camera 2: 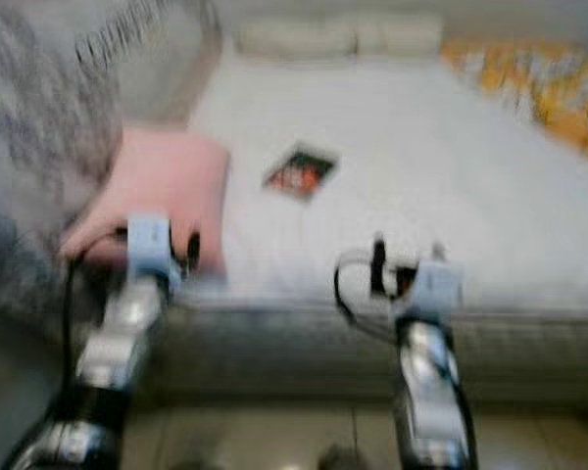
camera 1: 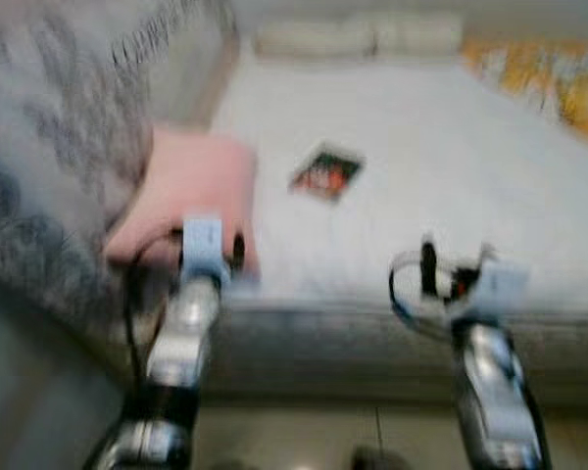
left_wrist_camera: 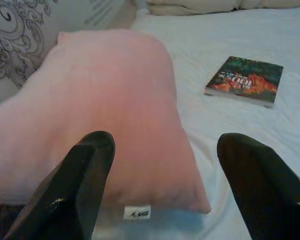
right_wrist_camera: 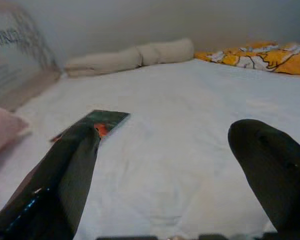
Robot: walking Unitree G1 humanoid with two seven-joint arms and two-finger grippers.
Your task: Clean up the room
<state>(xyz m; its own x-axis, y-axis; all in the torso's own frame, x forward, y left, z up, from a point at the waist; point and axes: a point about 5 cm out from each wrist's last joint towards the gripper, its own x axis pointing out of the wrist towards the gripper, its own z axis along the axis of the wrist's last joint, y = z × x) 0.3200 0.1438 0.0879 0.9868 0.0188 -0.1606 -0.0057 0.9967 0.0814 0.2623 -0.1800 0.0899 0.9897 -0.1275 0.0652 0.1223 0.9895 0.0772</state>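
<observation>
At the near edge of a white bed [camera 1: 441,176], both silver arms reach forward from the bottom of the head views, side by side and well apart.

Left arm: extended toward the near left corner of the bed. Left pincer [left_wrist_camera: 162,175] wide open, holding nothing; its two black fingers [left_wrist_camera: 85,170] stand apart before a pink pillow [left_wrist_camera: 100,110], close to the pillow's near edge, with a small white label showing at that edge. Contact between fingers and pillow cannot be told.

Right arm: extended toward the near middle of the bed, a loop of cable at its wrist. Right pincer [right_wrist_camera: 165,165] wide open, empty; its fingers [right_wrist_camera: 270,170] hover well above bare sheet.

Items on bed: pink pillow at near left; book [camera 1: 325,172] with dark green and orange cover lying flat, to the right of the pillow and farther in, apart from it; two cream pillows [right_wrist_camera: 130,56] in a row along the far edge; yellow-and-white patterned blanket [right_wrist_camera: 260,56] at far right, cut off by the frame.

Left of bed: grey-white fabric with dark scroll pattern and lettering [left_wrist_camera: 20,35], running behind the pink pillow; lettering unreadable.

Head views are blurred; book title illegible, pincer fingers there hard to make out. Pale floor [camera 1: 304,436] below the bed edge.
</observation>
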